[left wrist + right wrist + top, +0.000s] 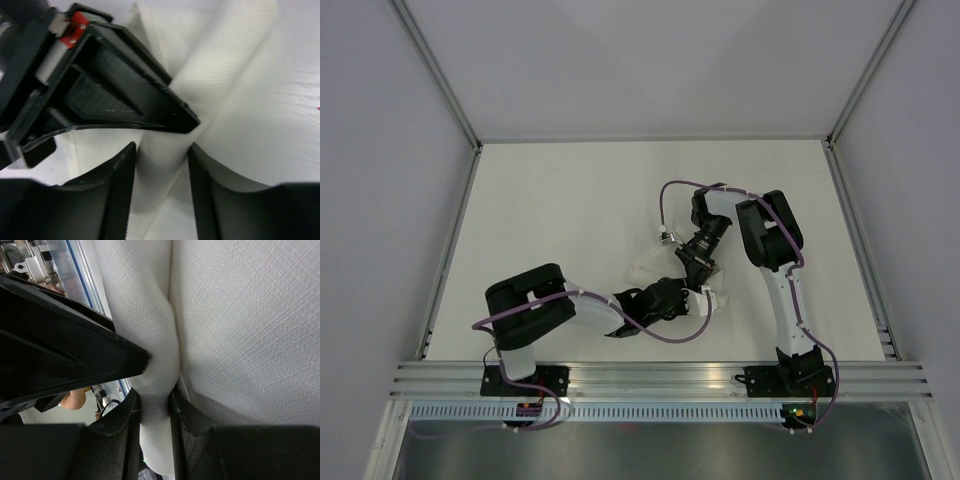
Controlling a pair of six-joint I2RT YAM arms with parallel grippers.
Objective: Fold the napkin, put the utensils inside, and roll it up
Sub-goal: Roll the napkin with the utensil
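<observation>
The white napkin lies bunched at the table's middle, where both arms meet. In the right wrist view part of the napkin is rolled into a thick tube, and my right gripper is shut on that roll. My left gripper stands open astride the same roll, its fingers close on either side. From above, the left gripper and right gripper are nearly touching. A right finger crosses the top of the left wrist view. No utensils are in sight.
The cream tabletop stretches out to the left and back. Grey walls and metal frame posts enclose it. An aluminium rail runs along the near edge by the arm bases. A purple cable loops over the right arm.
</observation>
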